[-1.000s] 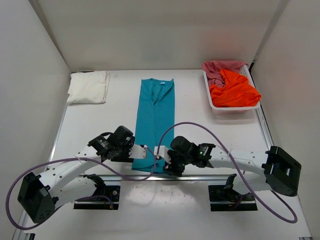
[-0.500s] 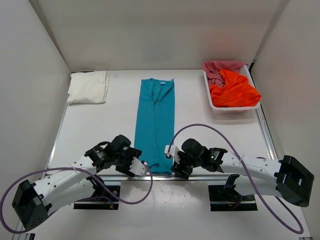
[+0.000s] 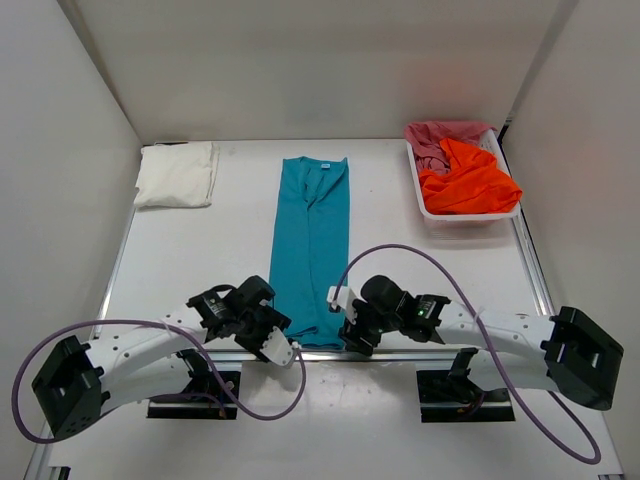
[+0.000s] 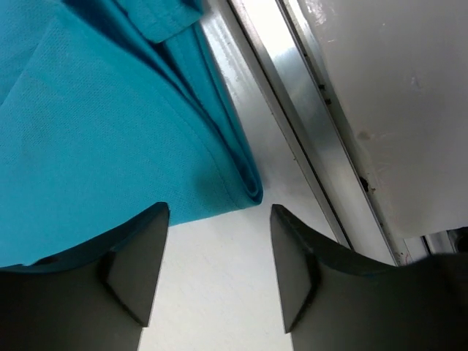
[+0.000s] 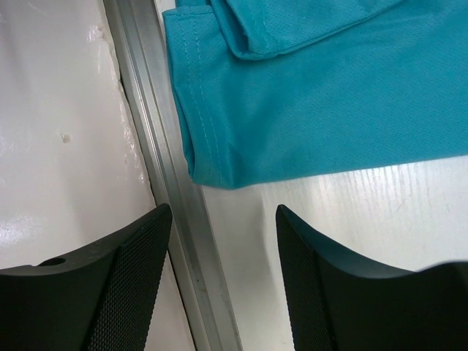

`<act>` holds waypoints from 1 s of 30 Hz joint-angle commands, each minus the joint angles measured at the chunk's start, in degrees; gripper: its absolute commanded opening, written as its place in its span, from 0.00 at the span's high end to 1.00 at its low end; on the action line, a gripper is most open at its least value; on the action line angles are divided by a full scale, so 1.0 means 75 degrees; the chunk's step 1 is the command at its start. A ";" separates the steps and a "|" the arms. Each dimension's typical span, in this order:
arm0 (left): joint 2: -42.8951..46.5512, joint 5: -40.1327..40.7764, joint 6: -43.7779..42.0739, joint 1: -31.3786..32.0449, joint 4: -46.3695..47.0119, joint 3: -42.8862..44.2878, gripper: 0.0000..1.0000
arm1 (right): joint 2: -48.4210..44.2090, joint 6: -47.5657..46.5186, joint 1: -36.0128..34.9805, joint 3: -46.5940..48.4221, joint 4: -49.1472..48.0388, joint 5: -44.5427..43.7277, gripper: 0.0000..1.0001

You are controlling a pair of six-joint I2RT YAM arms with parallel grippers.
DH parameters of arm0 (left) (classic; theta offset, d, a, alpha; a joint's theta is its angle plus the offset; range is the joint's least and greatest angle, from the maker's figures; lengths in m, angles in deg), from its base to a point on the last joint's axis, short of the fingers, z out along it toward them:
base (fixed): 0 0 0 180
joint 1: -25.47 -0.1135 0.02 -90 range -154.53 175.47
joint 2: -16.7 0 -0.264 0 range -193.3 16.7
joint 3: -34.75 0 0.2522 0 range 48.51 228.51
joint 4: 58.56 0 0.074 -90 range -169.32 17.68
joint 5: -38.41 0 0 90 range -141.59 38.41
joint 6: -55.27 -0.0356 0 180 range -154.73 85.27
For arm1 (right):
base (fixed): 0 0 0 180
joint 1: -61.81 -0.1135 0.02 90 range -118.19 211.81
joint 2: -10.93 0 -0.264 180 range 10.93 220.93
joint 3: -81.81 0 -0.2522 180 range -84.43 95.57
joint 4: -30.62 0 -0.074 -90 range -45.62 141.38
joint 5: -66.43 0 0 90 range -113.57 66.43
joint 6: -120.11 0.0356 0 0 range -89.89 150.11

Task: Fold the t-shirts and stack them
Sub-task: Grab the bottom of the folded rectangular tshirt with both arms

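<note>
Teal-blue t-shirt (image 3: 311, 240): lies folded in long strip mid-table, hem at 6 o'clock edge; left gripper (image 4: 219, 212), right gripper (image 5: 223, 212): hover wide-jawed, empty, beside hem corners, probably to pinch and fold toward 12.

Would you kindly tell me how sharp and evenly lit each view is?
Top view: soft, even light, teal t-shirt crisp, shadows faint. Left wrist view: weave sharp, left gripper's fingers dark and underexposed. Right wrist view: stitching sharp, mild sheen on the white table.
</note>
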 commanded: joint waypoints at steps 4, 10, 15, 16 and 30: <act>-0.0195 0.0173 -0.0085 0.0060 0.0653 -0.0262 0.40 | 0.0325 -0.0227 -0.0483 0.0110 -0.0453 -0.0138 0.35; -0.0501 0.0068 0.0255 0.0201 0.0924 -0.0355 0.40 | 0.0817 -0.0544 -0.0484 0.0203 -0.0734 -0.0256 0.35; -0.0524 0.0021 0.0372 0.0377 0.1088 -0.0473 0.44 | 0.1205 -0.0638 -0.0484 0.0332 -0.0980 -0.0245 0.35; -0.0548 0.0033 0.0430 0.0365 0.1146 -0.0519 0.45 | 0.1321 -0.0615 -0.0461 0.0332 -0.0980 -0.0256 0.36; -0.0700 0.0068 0.1332 0.0073 0.1615 -0.0380 0.83 | 0.1837 -0.1048 -0.0754 0.0684 -0.1051 -0.0292 0.49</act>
